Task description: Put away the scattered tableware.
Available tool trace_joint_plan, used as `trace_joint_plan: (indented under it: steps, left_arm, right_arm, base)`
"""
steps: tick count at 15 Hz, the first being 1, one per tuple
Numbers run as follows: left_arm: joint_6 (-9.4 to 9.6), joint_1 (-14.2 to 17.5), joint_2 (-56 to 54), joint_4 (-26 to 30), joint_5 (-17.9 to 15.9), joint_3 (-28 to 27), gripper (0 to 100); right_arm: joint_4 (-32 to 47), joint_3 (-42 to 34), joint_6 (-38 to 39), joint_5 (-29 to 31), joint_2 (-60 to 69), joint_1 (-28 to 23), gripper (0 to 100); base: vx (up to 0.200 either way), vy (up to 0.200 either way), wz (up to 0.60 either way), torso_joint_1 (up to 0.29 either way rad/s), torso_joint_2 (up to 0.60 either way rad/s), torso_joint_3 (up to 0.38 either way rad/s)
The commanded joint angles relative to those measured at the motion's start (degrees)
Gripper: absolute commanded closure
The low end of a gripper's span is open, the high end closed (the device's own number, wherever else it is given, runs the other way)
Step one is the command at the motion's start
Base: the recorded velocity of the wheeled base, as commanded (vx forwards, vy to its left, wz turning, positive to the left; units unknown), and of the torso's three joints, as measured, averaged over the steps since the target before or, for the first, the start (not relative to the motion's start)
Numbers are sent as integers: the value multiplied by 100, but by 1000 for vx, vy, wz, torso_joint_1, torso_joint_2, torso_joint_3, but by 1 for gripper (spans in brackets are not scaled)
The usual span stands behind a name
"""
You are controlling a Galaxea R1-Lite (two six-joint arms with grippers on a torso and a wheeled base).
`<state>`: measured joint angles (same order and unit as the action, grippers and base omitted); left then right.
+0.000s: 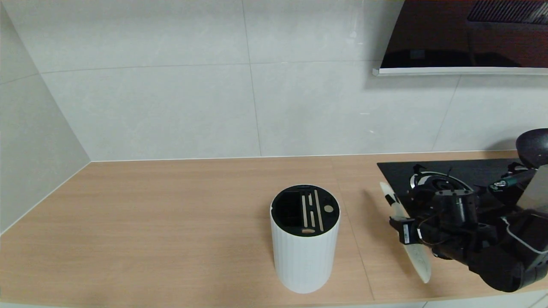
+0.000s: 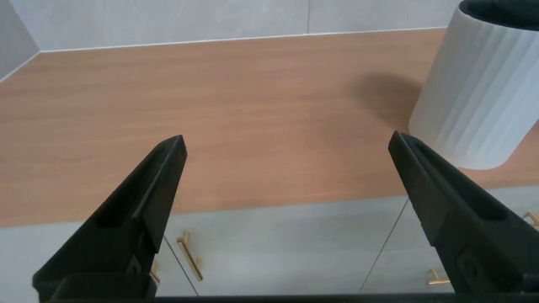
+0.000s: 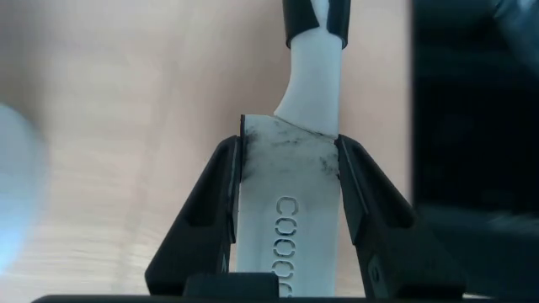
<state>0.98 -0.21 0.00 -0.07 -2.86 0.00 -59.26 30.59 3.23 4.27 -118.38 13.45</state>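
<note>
A white knife (image 1: 419, 259) with a black band on its handle is held over the wooden counter (image 1: 171, 214), between the holder and the cooktop. My right gripper (image 1: 404, 231) is shut on its blade. In the right wrist view the knife (image 3: 316, 76) sits pinched across its width in the right gripper (image 3: 290, 145), handle pointing away. A white ribbed holder (image 1: 305, 252) with a black slotted top stands upright to the knife's left. My left gripper (image 2: 295, 210) is open and holds nothing, low at the counter's front edge, with the holder (image 2: 484, 84) off to one side.
A black cooktop (image 1: 398, 171) with a burner lies at the right end of the counter, under a dark range hood (image 1: 462, 38). A dark rounded object (image 1: 533, 145) sits at the far right. Tiled walls close the back and left. Cabinet fronts (image 2: 278, 252) hang below the counter edge.
</note>
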Motion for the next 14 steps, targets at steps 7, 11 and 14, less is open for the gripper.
trace_joint_plan:
  steps: [7,11,14]
  left_arm:
    - [-18,-155,2566,965,-1594,-2628,0]
    - [-54,-225,4808,957,-2016,-4254,0]
    - [-1750,-1834,6697,-617,-1753,-4799,0]
  right_arm:
    - [1162,1723,37,-119,1836,185,100]
    - [1830,2355,134,-119,2162,686,100]
    - [1874,1916,143,30,2909,1793,100]
  base:
    - [0,0,0,0,0,0]
    - [0,0,0,0,0,0]
    - [0,0,0,0,0,0]
